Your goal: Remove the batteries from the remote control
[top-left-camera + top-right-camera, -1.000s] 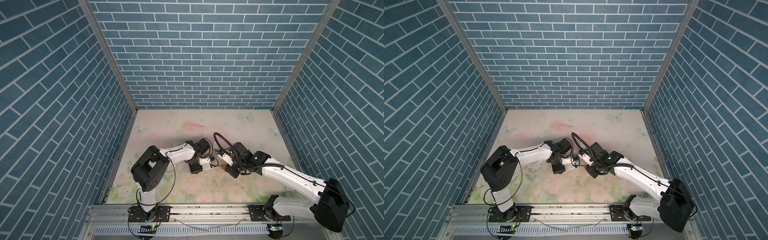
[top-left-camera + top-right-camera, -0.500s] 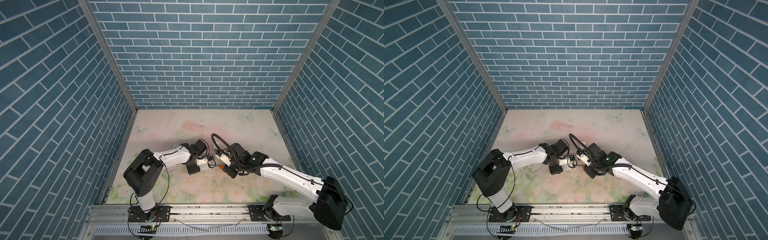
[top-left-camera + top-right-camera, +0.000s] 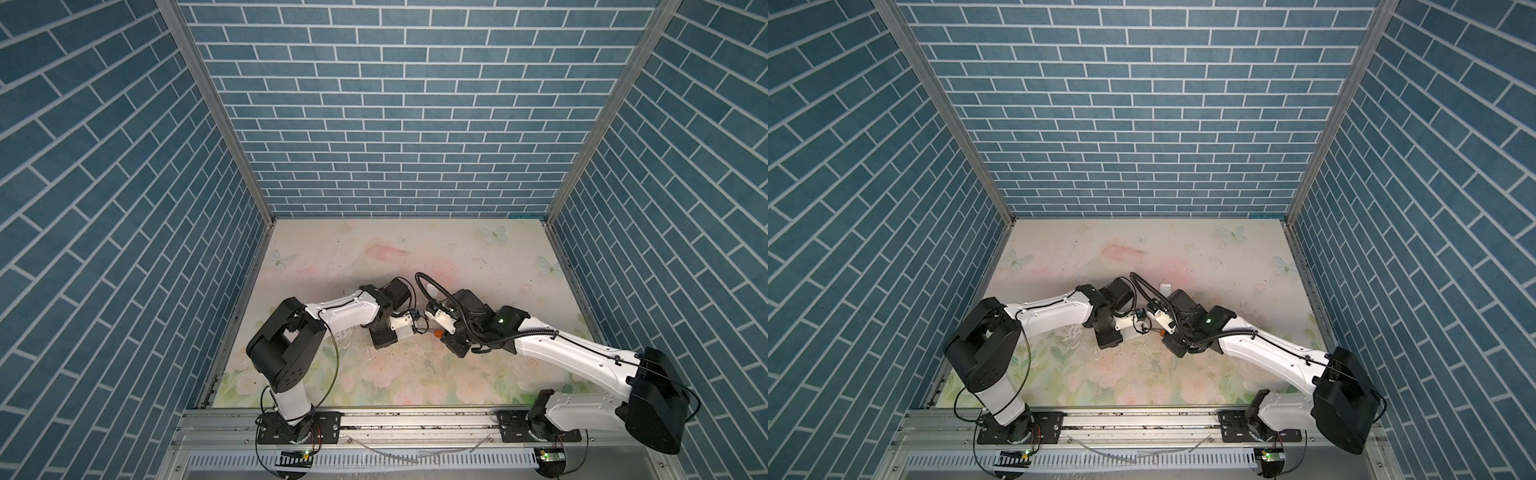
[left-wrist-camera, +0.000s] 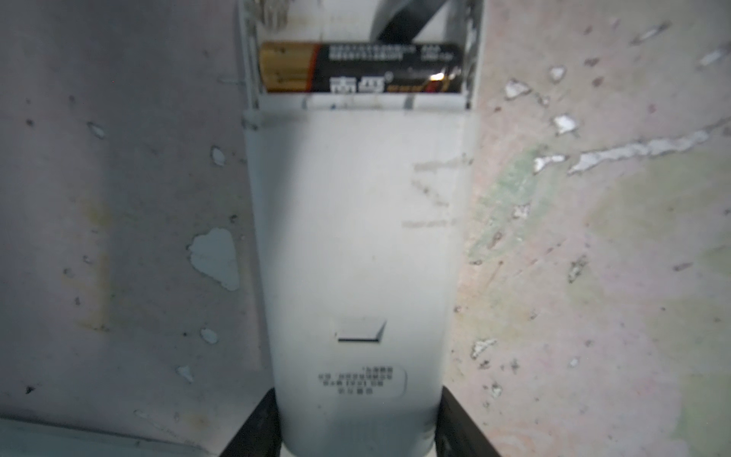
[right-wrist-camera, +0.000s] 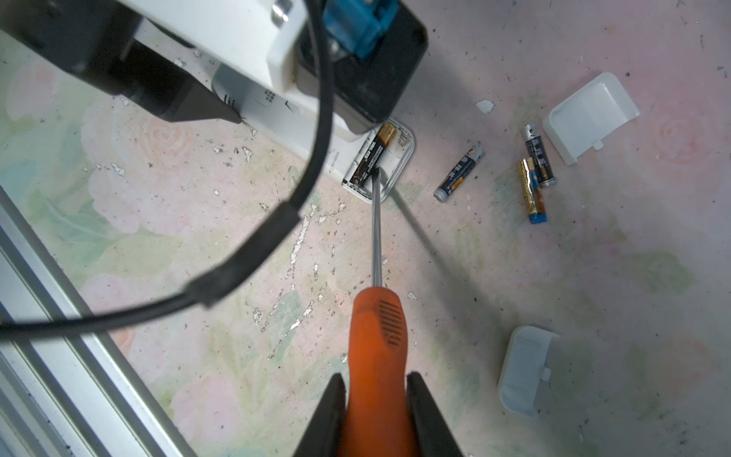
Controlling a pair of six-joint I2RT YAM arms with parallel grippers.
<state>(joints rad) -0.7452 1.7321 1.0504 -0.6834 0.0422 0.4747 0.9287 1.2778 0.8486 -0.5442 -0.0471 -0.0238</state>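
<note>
Orange-handled screwdriver (image 5: 377,348), clamped in the right end effector (image 5: 375,399), has shifted slightly with both arms. Its tip is at the last black-and-gold battery (image 4: 360,67) inside the white plastic remote (image 4: 356,237), gripped by the left end effector (image 4: 358,431). Three batteries (image 5: 532,186) already lie out on the counter (image 5: 514,277).

White arm links (image 3: 349,316), black joints (image 3: 286,353), looping black cables (image 5: 221,279).

1. The remote control (image 4: 356,257) runs off the left wrist view's edge past its open compartment, and the battery (image 4: 362,67) has small print too blurred to read.
2. In the right wrist view, the left arm (image 5: 237,39) hides most of the remote control.
3. In a top view, a white piece (image 3: 1165,286) at eleven o'clock of the wrist of the right arm (image 3: 1266,351) is too small to name.
</note>
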